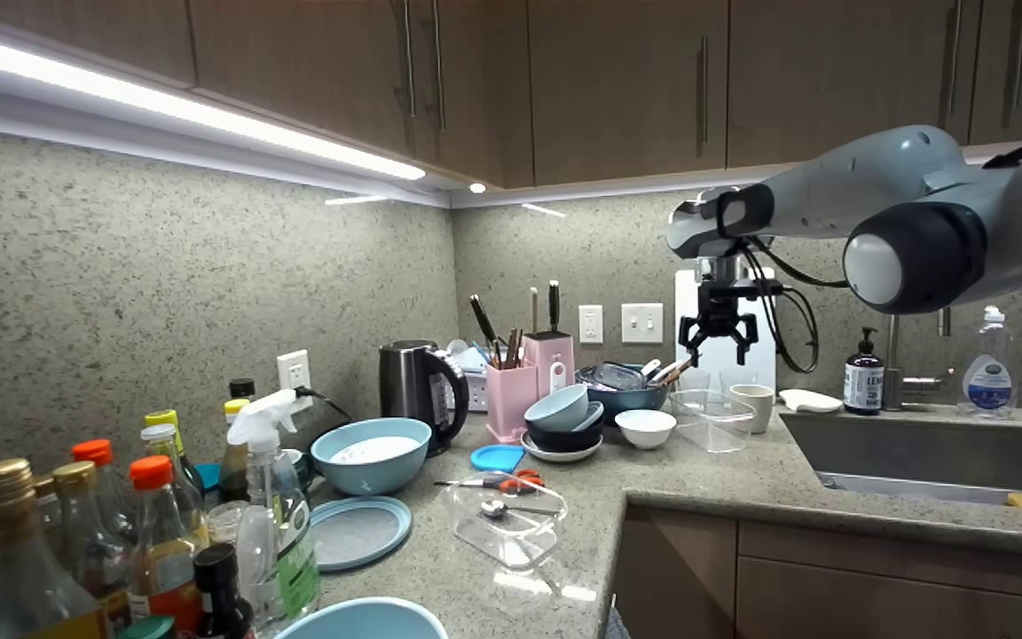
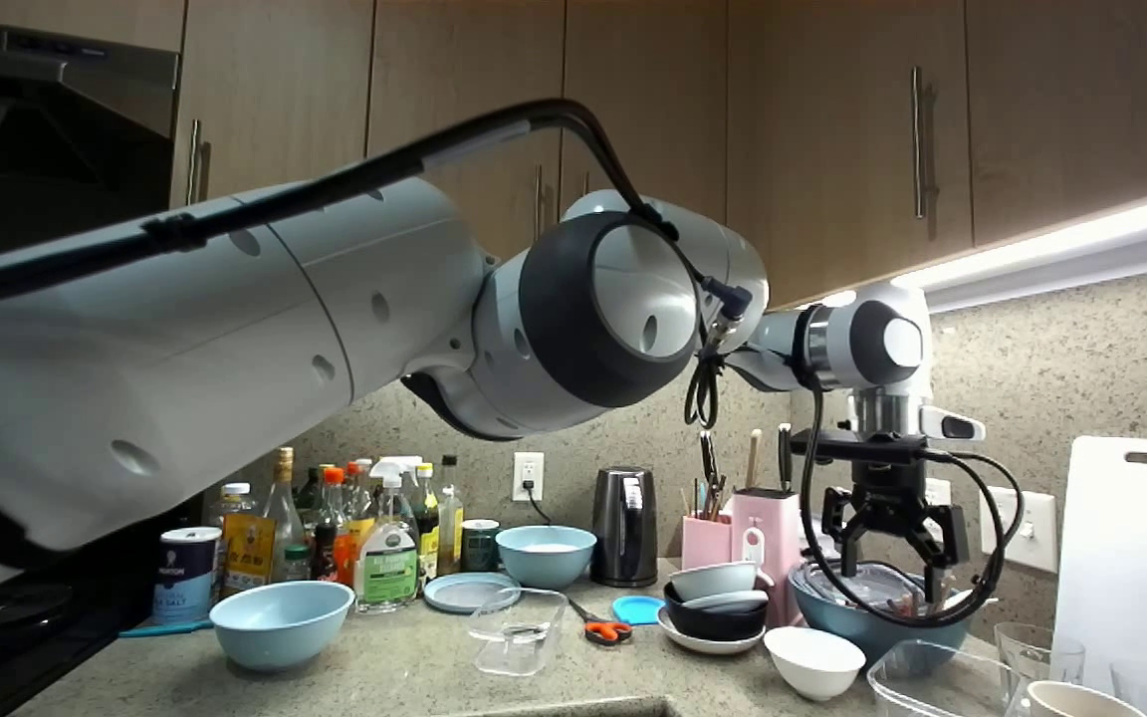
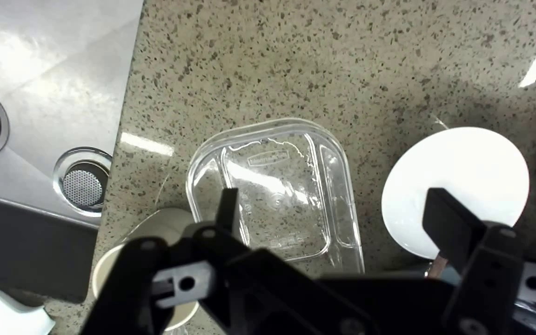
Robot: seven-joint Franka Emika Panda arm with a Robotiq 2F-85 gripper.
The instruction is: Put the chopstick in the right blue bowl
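Jaws hung spread, gripping nothing, above the worktop [image 3: 258,70]; I couldn't single out the chopstick, but judged it among the wooden ends [image 1: 672,371] slanting from the dark-blue bowl [image 1: 626,399], lower than my jaws and near them; the right blue bowl [image 2: 549,570], as I read it, sat well apart, beside the kettle [image 2: 624,528].
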